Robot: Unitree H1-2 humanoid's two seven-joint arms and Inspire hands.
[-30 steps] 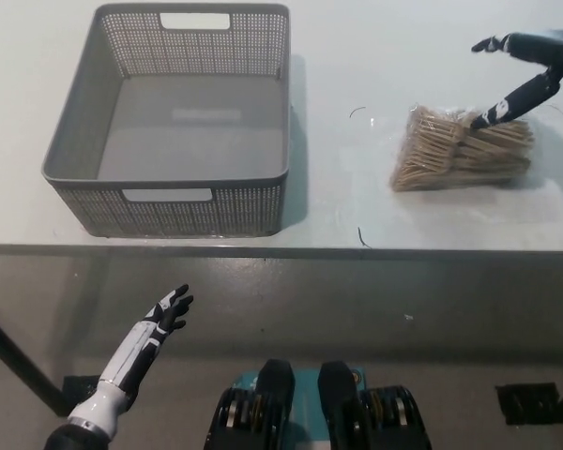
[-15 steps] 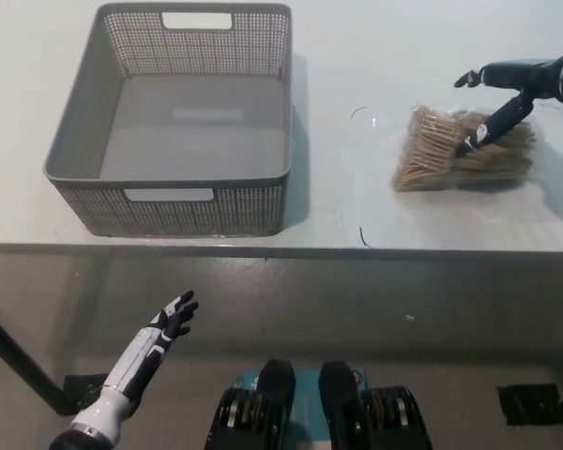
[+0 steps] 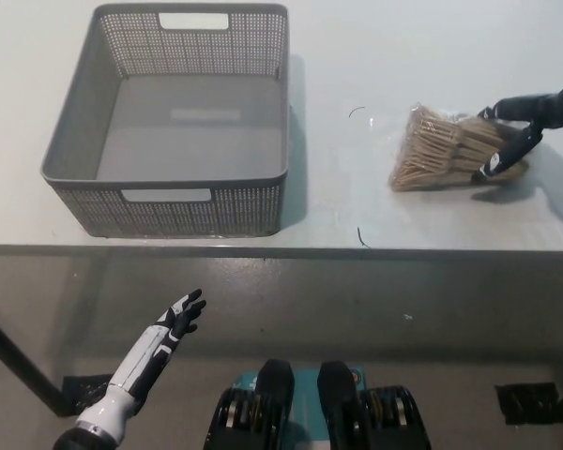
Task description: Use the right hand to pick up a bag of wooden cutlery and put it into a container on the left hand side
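Note:
The clear bag of wooden cutlery [image 3: 446, 150] lies on the white table [image 3: 357, 56], right of centre. My black right hand [image 3: 518, 131] comes in from the right edge and is open at the bag's right end, one finger over the top and the others at the near side. The bag still rests on the table. The grey perforated basket [image 3: 164, 178] stands empty on the left of the table. My white left hand [image 3: 176, 321] rests low at the lower left, below the table's front edge, open with its fingers spread.
The table's front edge [image 3: 281, 249] runs across the middle of the view. Bare tabletop lies between the basket and the bag. Two small dark marks [image 3: 361, 236] sit on the table one near the front edge and one farther back.
My right hand has come down from above the bag to its right end. The left hand drifted slightly right and down.

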